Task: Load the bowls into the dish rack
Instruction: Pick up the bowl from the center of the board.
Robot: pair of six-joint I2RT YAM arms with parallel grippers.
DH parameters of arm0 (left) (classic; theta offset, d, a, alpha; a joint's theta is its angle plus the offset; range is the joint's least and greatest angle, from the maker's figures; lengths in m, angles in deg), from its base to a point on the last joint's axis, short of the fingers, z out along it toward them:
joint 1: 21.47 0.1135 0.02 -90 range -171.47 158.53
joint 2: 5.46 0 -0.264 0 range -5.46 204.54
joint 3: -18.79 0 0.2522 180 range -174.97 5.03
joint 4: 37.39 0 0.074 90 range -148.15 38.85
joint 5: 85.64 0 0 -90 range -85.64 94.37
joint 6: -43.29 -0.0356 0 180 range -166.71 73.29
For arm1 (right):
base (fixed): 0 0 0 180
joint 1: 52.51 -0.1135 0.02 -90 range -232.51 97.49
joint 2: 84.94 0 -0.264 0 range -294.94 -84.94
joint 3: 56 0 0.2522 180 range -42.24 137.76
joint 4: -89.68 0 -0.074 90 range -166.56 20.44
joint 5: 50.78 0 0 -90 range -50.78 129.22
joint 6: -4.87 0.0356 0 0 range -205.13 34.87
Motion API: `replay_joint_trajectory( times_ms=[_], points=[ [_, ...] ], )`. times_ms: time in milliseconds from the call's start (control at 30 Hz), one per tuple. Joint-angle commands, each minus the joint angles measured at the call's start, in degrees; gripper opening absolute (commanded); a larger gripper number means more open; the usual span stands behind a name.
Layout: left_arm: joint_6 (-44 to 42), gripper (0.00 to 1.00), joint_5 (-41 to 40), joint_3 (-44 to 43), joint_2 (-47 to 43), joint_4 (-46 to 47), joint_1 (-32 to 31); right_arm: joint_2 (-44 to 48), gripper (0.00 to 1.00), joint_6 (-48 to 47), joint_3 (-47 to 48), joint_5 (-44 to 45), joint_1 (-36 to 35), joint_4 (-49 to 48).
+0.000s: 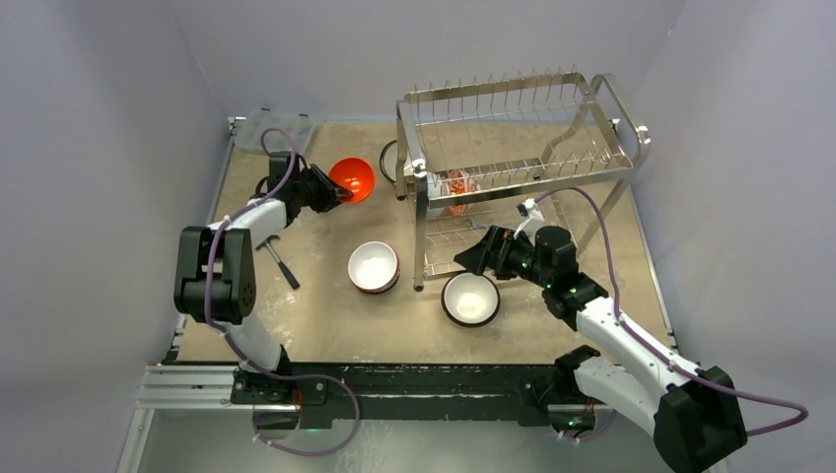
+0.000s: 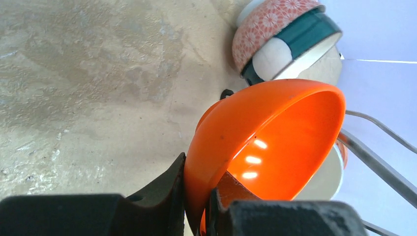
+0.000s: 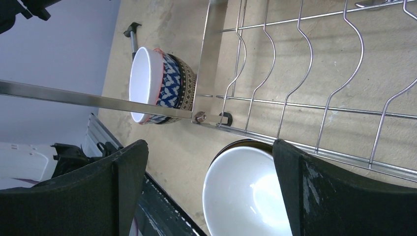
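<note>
My left gripper (image 1: 330, 192) is shut on the rim of a plain orange bowl (image 1: 353, 177), which it holds tilted at the back left; the left wrist view shows the gripper (image 2: 199, 184) pinching the bowl's wall (image 2: 275, 132). My right gripper (image 1: 480, 258) is open and empty, just above a white-inside, dark-outside bowl (image 1: 470, 299) by the dish rack's (image 1: 513, 148) front left leg. That bowl (image 3: 246, 196) lies below my open fingers (image 3: 305, 187). A white bowl with a blue-patterned outside (image 1: 374, 266) stands mid-table. A red-and-white patterned bowl (image 1: 458, 187) sits in the rack's lower tier.
A dark-rimmed bowl (image 1: 391, 160) stands left of the rack; the left wrist view shows a teal bowl in a pink floral one. A clear plastic box (image 1: 271, 128) is at the back left corner. A black-handled tool (image 1: 281, 261) lies by the left arm.
</note>
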Motion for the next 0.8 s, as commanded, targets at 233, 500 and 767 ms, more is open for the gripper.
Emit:
replay_joint_trajectory(
  times_ms=[233,500,767],
  points=[
    [-7.75,0.00,0.16,2.36,-14.92,-6.68,0.58,-0.45,0.99,0.37,2.75,-4.81,-0.12,-2.51],
    [-12.18,0.00,-0.22,8.70,-26.45,-13.21,-2.76,-0.73,0.99,2.99,0.85,-11.08,-0.21,-9.13],
    [-14.52,0.00,-1.71,13.39,-35.21,-18.28,-14.05,0.58,0.99,6.95,-2.00,-18.03,-0.62,-16.51]
  ],
)
